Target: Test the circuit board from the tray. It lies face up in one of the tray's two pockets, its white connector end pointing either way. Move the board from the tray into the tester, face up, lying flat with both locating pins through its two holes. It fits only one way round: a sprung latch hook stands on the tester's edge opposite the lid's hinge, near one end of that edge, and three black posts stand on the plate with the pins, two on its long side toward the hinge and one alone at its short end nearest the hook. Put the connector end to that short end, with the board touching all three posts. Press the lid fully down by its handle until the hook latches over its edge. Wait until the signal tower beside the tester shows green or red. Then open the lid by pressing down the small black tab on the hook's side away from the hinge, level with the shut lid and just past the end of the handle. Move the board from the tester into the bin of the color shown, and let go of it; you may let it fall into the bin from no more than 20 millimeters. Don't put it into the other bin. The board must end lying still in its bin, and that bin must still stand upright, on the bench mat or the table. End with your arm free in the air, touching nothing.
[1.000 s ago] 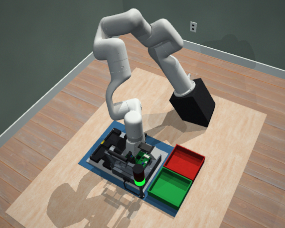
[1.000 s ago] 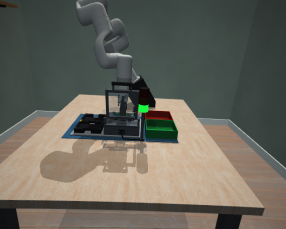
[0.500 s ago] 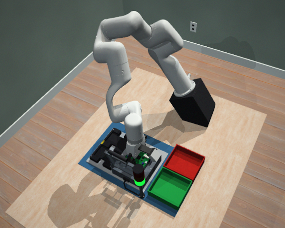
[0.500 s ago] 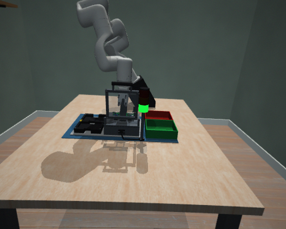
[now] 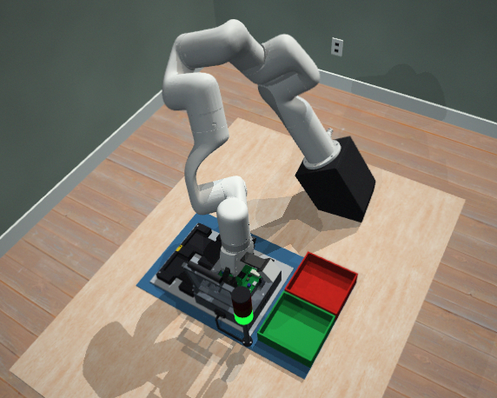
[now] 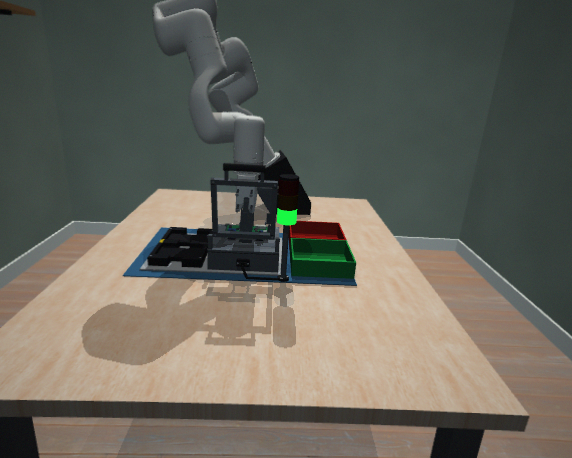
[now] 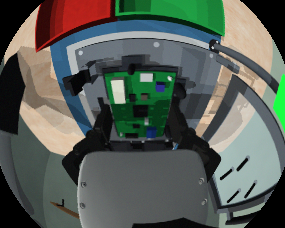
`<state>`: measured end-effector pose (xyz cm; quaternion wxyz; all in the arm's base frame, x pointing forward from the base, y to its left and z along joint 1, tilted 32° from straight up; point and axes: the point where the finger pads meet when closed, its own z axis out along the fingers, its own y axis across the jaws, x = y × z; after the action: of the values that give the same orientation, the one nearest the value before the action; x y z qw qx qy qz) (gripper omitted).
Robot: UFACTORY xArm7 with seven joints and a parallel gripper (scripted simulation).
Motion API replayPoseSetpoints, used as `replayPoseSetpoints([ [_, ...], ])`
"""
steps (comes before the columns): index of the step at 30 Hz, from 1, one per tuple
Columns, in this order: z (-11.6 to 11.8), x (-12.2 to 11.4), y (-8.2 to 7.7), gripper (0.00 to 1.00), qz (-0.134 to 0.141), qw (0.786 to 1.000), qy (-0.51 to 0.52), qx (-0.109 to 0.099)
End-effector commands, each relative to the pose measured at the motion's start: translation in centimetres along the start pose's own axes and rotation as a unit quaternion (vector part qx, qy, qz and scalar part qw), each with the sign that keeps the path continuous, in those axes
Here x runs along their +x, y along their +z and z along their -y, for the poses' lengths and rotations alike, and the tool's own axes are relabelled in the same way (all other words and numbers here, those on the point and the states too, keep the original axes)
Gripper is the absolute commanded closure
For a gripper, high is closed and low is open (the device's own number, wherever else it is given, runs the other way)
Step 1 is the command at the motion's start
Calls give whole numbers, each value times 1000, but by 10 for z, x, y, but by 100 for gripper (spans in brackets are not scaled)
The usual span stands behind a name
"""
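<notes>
Beside one tester (image 6: 241, 260) stand two bins: one red (image 5: 322, 281), one green (image 5: 296, 328).
</notes>
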<state>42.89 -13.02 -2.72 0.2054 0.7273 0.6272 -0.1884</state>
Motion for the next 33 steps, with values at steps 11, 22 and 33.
replayPoseSetpoints([
  [11, -1, 1, -1, 11, -1, 1000, 0, -2],
  [22, -1, 1, -1, 15, -1, 1000, 0, -2],
  [33, -1, 1, -1, 19, -1, 1000, 0, -2],
])
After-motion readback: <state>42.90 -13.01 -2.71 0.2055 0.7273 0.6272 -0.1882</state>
